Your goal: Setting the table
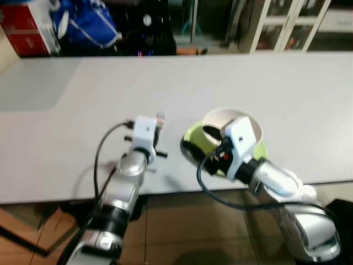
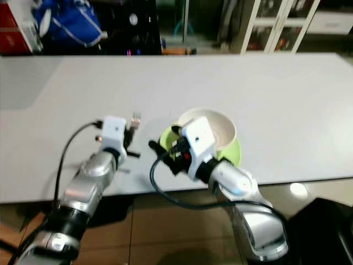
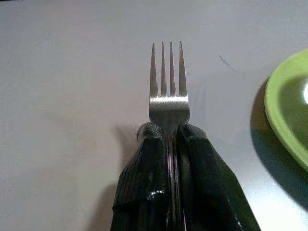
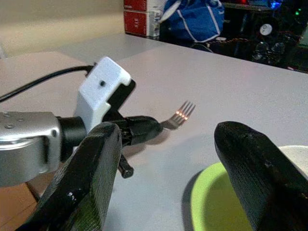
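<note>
The left gripper (image 3: 169, 139) had its two ribbed black fingers (image 3: 144, 183) pressed together around the neck of a silver metal four-tined fork (image 3: 168, 91), tines pointing away over the pale grey table (image 3: 72, 86). The curved rim of a lime-green round plate (image 3: 284, 110) lay near the fork, apart from it.

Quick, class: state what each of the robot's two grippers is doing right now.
Left gripper: shut on the fork, just above the table.
Right gripper: open, holding nothing, at the green plate.
</note>
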`<state>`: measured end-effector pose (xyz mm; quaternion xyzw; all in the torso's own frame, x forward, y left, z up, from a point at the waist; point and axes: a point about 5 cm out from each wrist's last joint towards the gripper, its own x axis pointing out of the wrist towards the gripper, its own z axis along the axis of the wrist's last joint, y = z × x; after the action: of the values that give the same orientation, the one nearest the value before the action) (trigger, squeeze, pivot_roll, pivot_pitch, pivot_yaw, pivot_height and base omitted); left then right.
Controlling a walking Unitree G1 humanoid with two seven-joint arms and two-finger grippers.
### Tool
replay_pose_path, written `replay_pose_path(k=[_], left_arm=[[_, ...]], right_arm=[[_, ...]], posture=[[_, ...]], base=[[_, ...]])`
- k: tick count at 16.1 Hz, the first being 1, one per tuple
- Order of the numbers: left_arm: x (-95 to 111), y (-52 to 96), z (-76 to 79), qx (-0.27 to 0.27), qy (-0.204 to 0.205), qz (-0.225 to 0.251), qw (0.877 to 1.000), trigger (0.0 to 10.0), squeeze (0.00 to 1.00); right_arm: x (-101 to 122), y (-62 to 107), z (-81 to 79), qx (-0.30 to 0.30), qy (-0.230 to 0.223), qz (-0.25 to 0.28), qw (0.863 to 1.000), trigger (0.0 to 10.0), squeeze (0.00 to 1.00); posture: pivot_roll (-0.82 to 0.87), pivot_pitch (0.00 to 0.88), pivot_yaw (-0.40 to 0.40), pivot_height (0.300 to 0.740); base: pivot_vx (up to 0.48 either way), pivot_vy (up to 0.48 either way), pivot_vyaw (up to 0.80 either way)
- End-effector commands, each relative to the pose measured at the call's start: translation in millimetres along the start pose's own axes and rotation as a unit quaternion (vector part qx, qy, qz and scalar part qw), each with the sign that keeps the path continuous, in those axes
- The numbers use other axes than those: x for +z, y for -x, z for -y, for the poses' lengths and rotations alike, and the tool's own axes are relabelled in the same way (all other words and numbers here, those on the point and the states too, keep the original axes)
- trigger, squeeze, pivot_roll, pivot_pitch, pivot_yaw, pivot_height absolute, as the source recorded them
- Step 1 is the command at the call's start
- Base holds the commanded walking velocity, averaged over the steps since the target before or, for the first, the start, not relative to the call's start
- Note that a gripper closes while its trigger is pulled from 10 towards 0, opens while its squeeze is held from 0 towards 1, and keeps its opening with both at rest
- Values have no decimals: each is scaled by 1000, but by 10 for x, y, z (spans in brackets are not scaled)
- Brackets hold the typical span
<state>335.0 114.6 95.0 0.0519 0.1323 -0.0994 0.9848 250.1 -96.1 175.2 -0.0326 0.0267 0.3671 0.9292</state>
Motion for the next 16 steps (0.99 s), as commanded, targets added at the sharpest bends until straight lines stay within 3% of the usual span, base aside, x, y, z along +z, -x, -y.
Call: replay_pose_path(k=[1, 4, 8, 16], left_arm=[[67, -35, -43, 4, -5, 9, 1000, 10000, 0], [48, -93, -48, 16, 7, -11, 1000, 10000, 0], [-20, -188, 69, -7, 29, -24, 999, 10000, 0], [-26, -280, 175, -36, 15, -35, 999, 10000, 0]], right_arm=[[4, 15, -24, 9, 0, -7, 1000, 10000, 0], [-136, 51, -9, -1, 9, -55, 998, 10000, 0], [-285, 66, 13, -18, 9, -93, 995, 10000, 0], [-524, 99, 79, -64, -1, -155, 986, 10000, 0]], posture=[[-28, 0, 18, 740], [-34, 0, 19, 740], [-40, 0, 17, 740], [-49, 0, 26, 740]], base=[[0, 0, 0], [0, 0, 0], [0, 0, 0], [0, 0, 0]])
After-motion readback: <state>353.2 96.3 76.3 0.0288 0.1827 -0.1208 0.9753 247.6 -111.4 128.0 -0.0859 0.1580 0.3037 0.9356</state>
